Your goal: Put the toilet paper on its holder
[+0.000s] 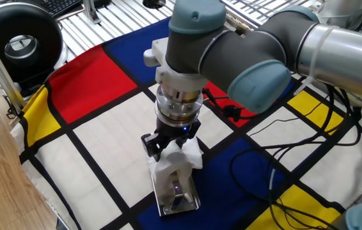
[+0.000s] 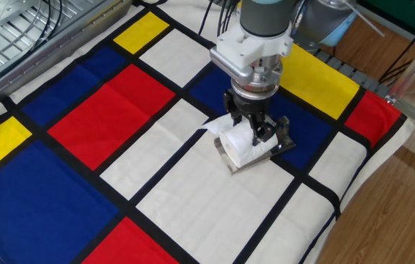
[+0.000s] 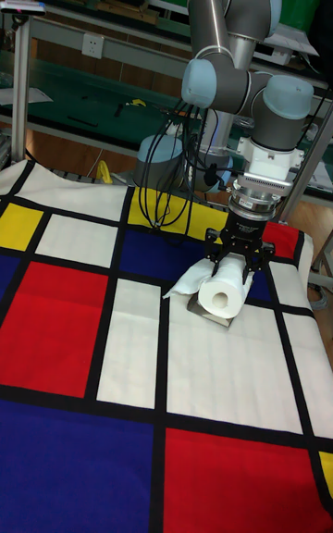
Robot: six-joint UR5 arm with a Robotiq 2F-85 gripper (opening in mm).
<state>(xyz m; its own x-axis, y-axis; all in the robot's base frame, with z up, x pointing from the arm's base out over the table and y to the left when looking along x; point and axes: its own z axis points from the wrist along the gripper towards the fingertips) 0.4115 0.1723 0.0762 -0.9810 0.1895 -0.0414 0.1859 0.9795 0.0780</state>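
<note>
Tall fixed view gives the plainest reading, nearest things first: the toilet paper [image 3: 222, 296] shows its open core end-on toward that camera, so its long axis runs level, front to back, along the chrome holder [image 3: 198, 308] whose edge peeks out beneath it. A loose sheet [image 3: 184, 283] trails off to the left onto the checked cloth [image 3: 83, 329] over the worktop. Directly above, the gripper [image 3: 238, 266] points straight down with its jaws closed on the roll's two flanks, gripping across the axis.

From one fixed view, the holder [image 1: 180, 197] lies lengthwise out from under the roll [image 1: 175, 160], which looks crumpled in the grip.

Whether the holder's bar arm already runs through the core is hidden by paper and fingers in every view; so is any contact between roll and plate. The other fixed view is no clearer.
</note>
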